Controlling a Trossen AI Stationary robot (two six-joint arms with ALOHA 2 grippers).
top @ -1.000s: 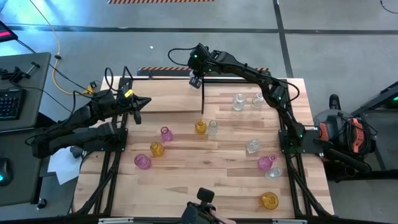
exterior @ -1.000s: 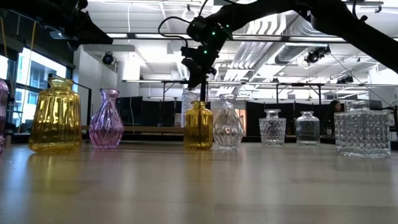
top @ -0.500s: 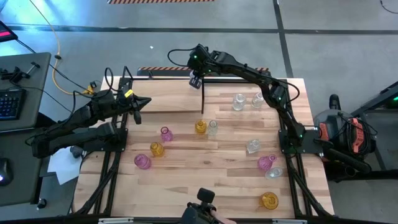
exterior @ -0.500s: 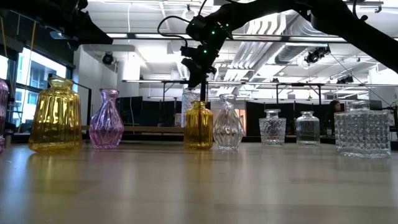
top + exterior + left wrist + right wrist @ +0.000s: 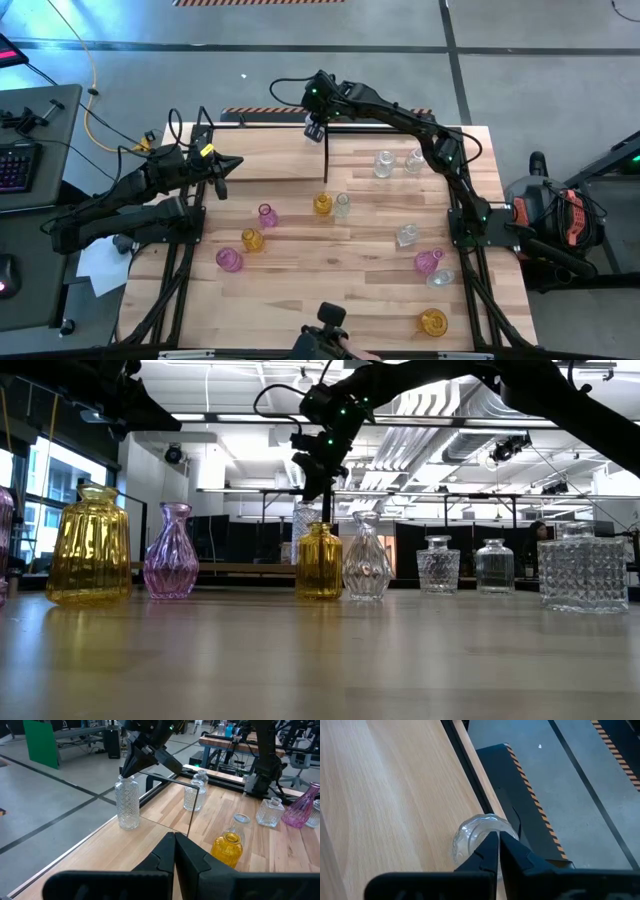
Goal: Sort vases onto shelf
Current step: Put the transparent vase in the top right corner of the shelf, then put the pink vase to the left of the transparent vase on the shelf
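A clear vase (image 5: 127,802) stands on the pale board of the shelf (image 5: 262,160) at the desk's far edge, just beside the black upright divider (image 5: 326,160), with the right pincer (image 5: 313,128) directly above its mouth; in the right wrist view the two dark fingers (image 5: 490,851) are pressed together over the glass rim (image 5: 481,827), closed and gripping nothing. The other vases stand loose on the desk (image 5: 330,290): an amber one (image 5: 322,204) and a clear one (image 5: 342,204) side by side near the divider's front end, two clear ones (image 5: 384,164) toward the right rear, pink (image 5: 267,215) and amber (image 5: 252,240) ones to the left, more at the front right. The left pincer (image 5: 219,186) hangs closed and empty over the shelf's left end
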